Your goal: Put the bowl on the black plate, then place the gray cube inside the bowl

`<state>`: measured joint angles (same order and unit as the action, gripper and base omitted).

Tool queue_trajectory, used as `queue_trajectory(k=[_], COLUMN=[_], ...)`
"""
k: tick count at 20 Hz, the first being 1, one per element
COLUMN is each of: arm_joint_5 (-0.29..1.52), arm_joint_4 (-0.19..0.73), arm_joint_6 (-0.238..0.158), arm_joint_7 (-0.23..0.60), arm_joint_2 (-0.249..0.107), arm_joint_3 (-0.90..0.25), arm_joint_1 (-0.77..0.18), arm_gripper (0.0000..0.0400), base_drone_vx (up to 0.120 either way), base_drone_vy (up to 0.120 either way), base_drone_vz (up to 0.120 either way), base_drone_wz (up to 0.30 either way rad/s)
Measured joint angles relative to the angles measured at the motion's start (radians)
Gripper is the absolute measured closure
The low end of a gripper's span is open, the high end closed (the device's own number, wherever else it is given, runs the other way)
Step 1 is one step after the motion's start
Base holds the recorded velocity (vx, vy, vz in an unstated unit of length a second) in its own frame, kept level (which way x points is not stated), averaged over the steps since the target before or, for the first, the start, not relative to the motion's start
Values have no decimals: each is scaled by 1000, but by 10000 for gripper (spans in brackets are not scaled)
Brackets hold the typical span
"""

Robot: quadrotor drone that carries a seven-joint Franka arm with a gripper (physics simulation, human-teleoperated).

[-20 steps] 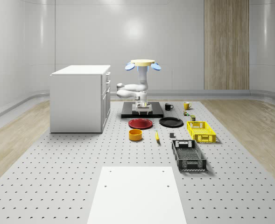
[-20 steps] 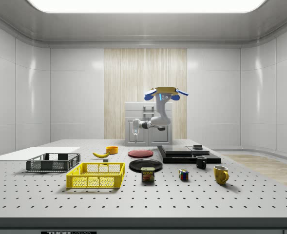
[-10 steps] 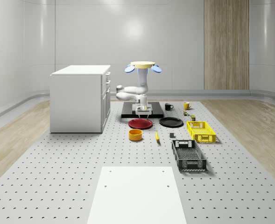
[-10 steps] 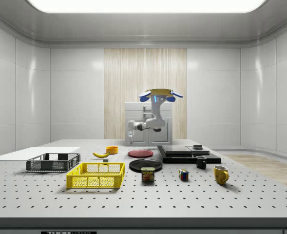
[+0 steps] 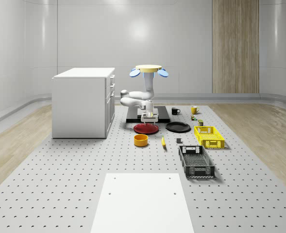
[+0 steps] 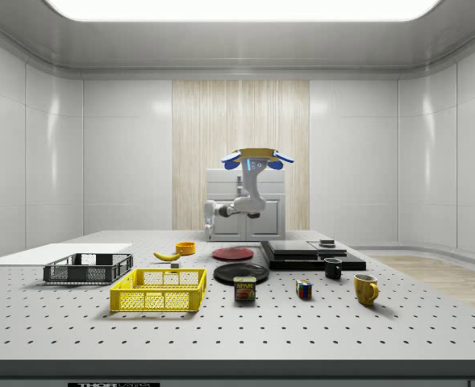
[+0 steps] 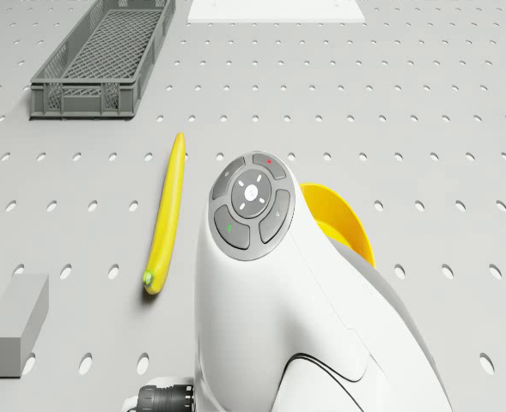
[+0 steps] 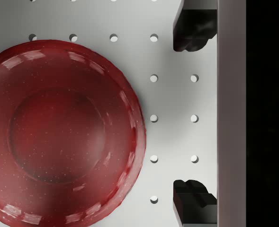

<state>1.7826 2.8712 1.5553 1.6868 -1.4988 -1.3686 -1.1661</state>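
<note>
Going off the bowl, sides as the whole-scene view has them: banana just right of it, cube further right. 2 crates further right again, far crate slightly behind the bowl, near crate in front. Nearer plate sits straight behind the bowl, other plate behind-right. Cabinet is behind-left. Drone hovers behind the bowl, gripper high up just in front of the nearer plate.

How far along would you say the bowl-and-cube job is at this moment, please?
Nothing looks done: the yellow bowl sits on the table, apart from the bare black plate. In hand: the drone hovers and the gripper, jaws open, hangs by the red plate. Both placements remain, the gray cube included.
</note>
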Motion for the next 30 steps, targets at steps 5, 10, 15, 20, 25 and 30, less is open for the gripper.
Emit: queue_trajectory(k=[5,10,15,20,25,30], arm_joint_5=[-3,-5,-8,-10,-12,-14], arm_joint_4=[0,-1,-1,-1,-1,-1], arm_joint_6=[6,12,18,23,28,32], arm_joint_7=[1,2,3,4,5,6], arm_joint_2=[-7,-13,-19,-25,-30,-35], arm_joint_3=[-1,-2,-3,-4,-4,-5], arm_joint_1=[-1,-3,-4,-5,-6,-7], arm_gripper=[0,0,0,0,0,0], base_drone_vx=[120,120,120,120,120,120], base_drone_vy=[0,0,0,0,0,0], base_drone_vz=[0,0,0,0,-56,-48], base_drone_wz=[0,0,0,0,0,0])
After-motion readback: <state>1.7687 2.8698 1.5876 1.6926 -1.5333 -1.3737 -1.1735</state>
